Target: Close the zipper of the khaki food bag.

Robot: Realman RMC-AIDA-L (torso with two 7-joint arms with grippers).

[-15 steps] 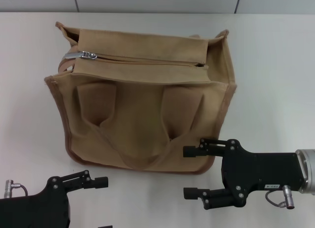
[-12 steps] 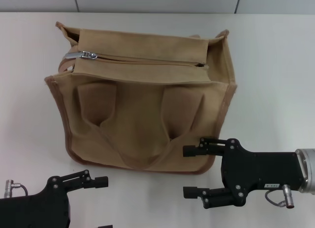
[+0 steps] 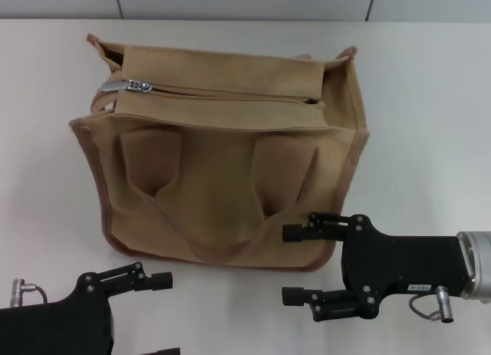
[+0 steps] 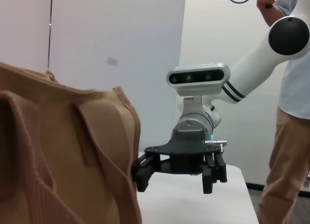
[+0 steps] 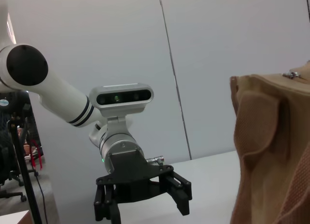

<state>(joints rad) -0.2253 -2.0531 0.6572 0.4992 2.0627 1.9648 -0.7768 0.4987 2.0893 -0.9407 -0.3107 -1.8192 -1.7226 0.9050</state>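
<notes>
The khaki food bag (image 3: 222,152) stands on the white table, its near side with a loop handle facing me. The zipper (image 3: 230,94) runs across the top panel as a narrow line. Its silver pull tab (image 3: 138,84) sits at the left end. My left gripper (image 3: 170,315) is open and empty, low on the table before the bag's left corner. My right gripper (image 3: 285,264) is open and empty, just before the bag's front right corner, apart from it. The left wrist view shows the bag's side (image 4: 58,151) and the right gripper (image 4: 174,179). The right wrist view shows the bag (image 5: 271,151) and the left gripper (image 5: 143,204).
The white table (image 3: 430,102) extends around the bag on both sides. A wall lies behind the table's far edge. A person (image 4: 290,112) stands beyond the right arm in the left wrist view.
Both grippers have shifted only very slightly near the table's front. The bag and the pull tab have not moved.
</notes>
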